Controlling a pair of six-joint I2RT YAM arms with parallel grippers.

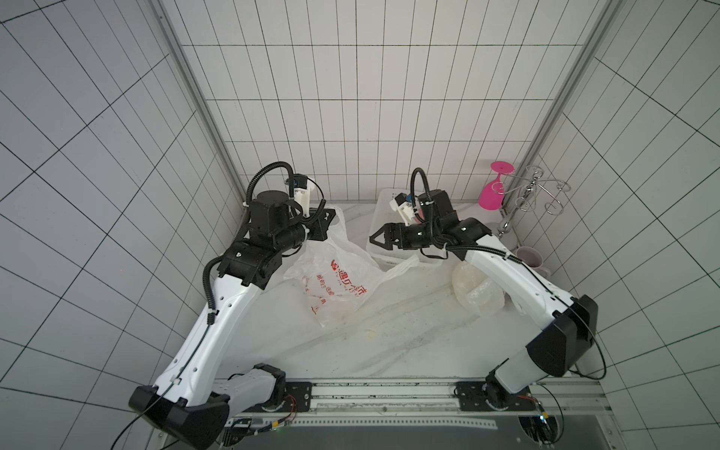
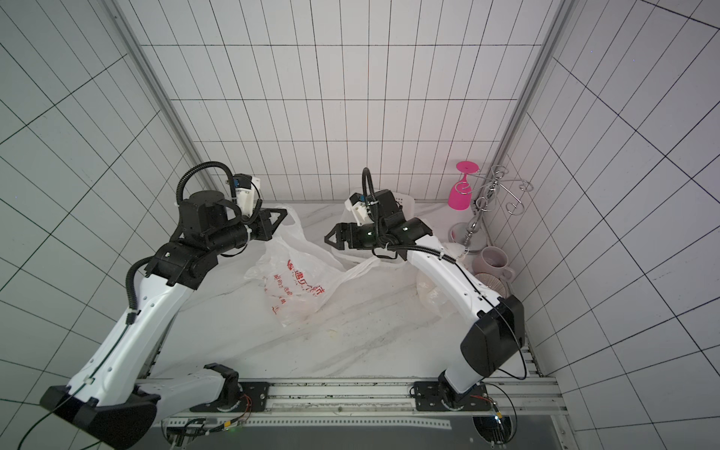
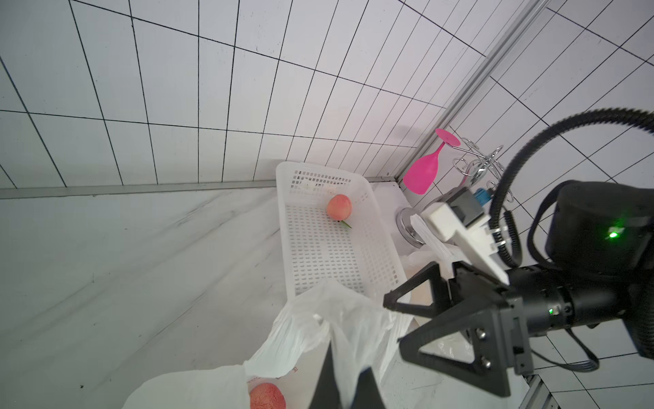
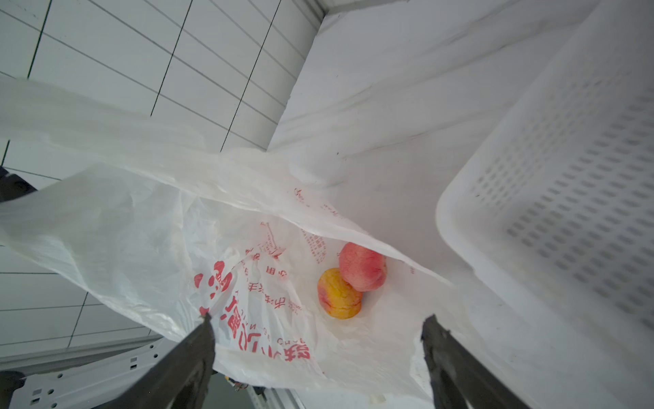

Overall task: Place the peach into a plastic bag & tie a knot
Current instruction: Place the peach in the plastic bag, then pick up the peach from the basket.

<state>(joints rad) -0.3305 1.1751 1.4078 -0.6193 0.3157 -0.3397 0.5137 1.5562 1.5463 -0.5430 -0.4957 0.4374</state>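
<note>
Peaches (image 4: 362,266) in plastic bag (image 4: 141,230) | left fingers (image 3: 323,386) pinch it | right fingers (image 4: 191,357) apart

So my workspace is basically a booth: white tiled walls (image 1: 350,97) with dark grid lines on three sides, and aluminium posts (image 1: 195,89) in both back corners. The table (image 1: 409,350) is white with grey marble veining, with a metal rail (image 1: 389,391) along its front edge. Light's flat and even.
</note>
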